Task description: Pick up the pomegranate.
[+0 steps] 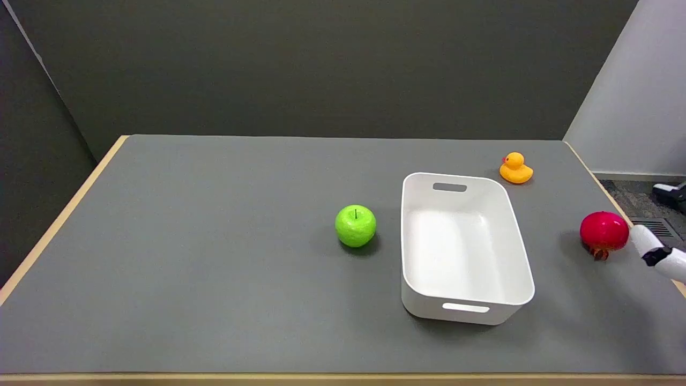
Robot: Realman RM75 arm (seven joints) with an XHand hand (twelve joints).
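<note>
Red and round, the pomegranate (604, 231) sits on the grey counter (214, 268) near its right edge, crown end down toward the near side. My right hand (660, 255) enters at the picture's right edge, and only a little of it shows: one white finger with a black band. My fingers (645, 239) reach to just beside the pomegranate's right flank; whether the tip touches the fruit I cannot tell. Whether my fingers are spread or pressed together I cannot tell either, since most of the hand lies out of frame. Nothing is seen held. Left of my fingers, beyond the pomegranate, stands a white bin (466, 308) with slot handles. Further left again rests a green apple (355, 225). A yellow rubber duck (515, 168) sits farther back, beyond the bin's far right corner.
</note>
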